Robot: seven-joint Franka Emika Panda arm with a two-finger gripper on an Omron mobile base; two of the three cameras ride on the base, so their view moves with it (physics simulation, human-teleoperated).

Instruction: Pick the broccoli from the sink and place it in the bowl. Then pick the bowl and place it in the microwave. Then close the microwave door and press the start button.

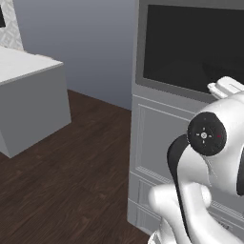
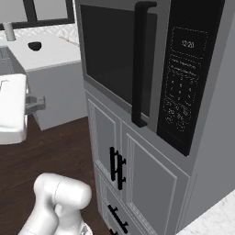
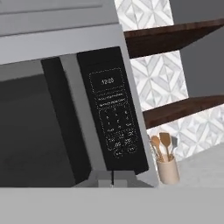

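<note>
The microwave door [image 2: 117, 64] looks shut, so only the start button on the control panel [image 3: 114, 113] seems left. The gripper [image 3: 113, 178] is clenched on nothing; I'd poke straight in, low on the keypad. Door handle [image 2: 140, 64] sits just beside, utensil cup [image 3: 167, 168] off to the side.

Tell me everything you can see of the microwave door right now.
The microwave door is a wide grey-framed panel with a large black glass window, shut flush against the built-in microwave. A long dark vertical handle runs down its right side, next to the black keypad panel with its lit clock. It sits above grey cabinet doors. Nothing touches it.
</note>
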